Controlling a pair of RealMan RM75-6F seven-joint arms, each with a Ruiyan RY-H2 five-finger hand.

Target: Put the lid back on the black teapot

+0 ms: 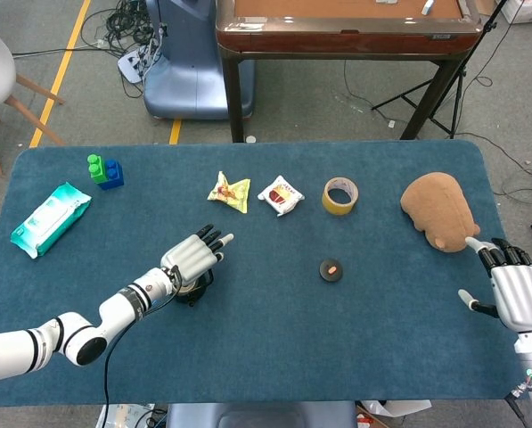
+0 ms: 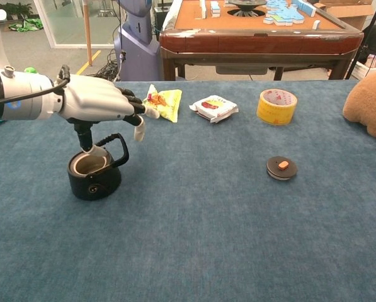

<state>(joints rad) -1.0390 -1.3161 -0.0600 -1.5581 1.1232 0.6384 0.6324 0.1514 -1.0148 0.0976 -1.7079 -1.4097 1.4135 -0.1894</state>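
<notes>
The black teapot stands uncovered on the blue table, left of centre, with its handle raised; in the head view the teapot is mostly hidden under my hand. My left hand hovers just above it, fingers spread, thumb reaching down to the pot's rim; the same left hand appears in the head view. The black lid with an orange knob lies flat on the cloth well to the right, also visible as the lid. My right hand hangs open off the table's right edge, holding nothing.
Along the far side lie a yellow snack packet, a red-and-white packet and a roll of yellow tape. A brown plush toy sits at the right. Wet wipes and toy bricks lie far left.
</notes>
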